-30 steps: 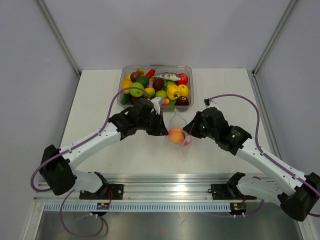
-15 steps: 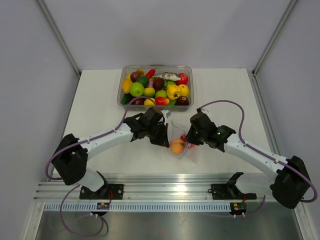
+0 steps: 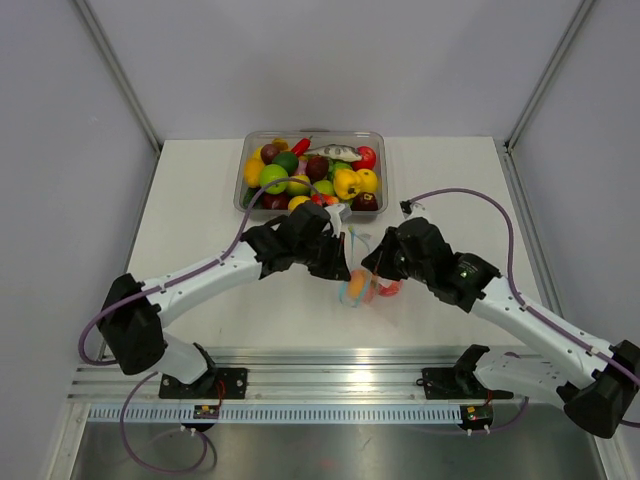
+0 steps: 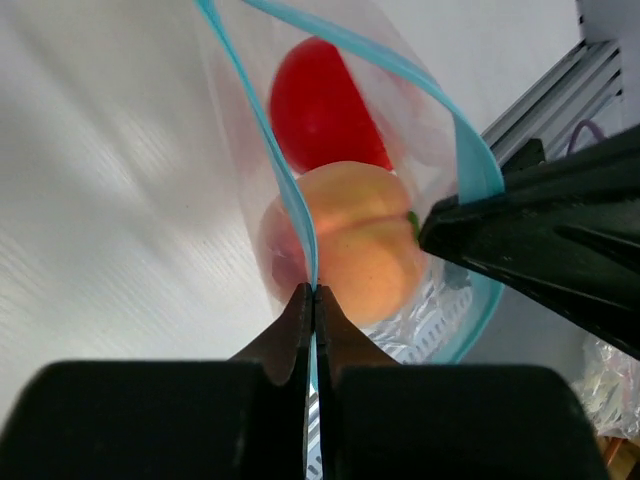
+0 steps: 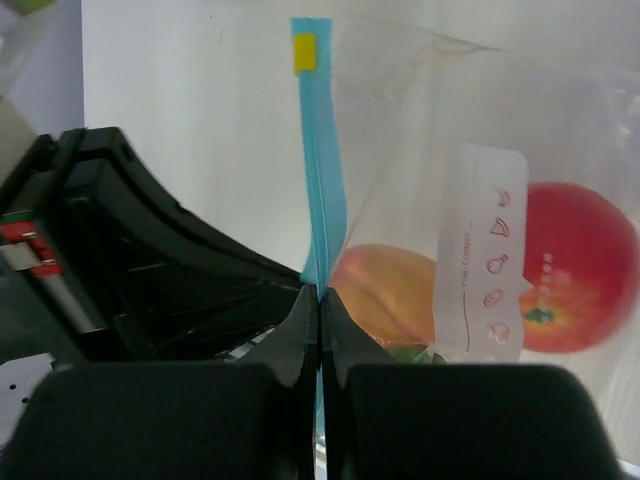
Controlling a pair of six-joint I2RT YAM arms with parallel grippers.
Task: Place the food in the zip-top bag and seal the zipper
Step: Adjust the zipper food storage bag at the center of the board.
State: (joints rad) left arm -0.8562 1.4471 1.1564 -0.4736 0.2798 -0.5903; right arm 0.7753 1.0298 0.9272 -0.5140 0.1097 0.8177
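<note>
The zip-top bag (image 3: 366,284) hangs between my two grippers, just in front of the tub. Inside it lie an orange peach-like fruit (image 4: 350,240) and a red round fruit (image 4: 320,105), also seen as the peach (image 5: 385,290) and the red fruit (image 5: 570,265). My left gripper (image 4: 313,295) is shut on one teal zipper strip (image 4: 260,130). The other strip (image 4: 470,150) bows away from it, so the mouth gapes on that side. My right gripper (image 5: 318,295) is shut on that other strip. In the top view the left gripper (image 3: 340,264) and right gripper (image 3: 376,264) nearly meet.
A clear rectangular tub (image 3: 376,140) full of several toy fruits and vegetables stands at the back of the white table (image 3: 200,190). A metal rail (image 3: 330,360) runs along the near edge. Grey walls enclose the table on the sides.
Both arms have kept their grip on the bag and shifted it. It dipped toward the near edge half a second ago and now sits slightly farther back and to the right.
</note>
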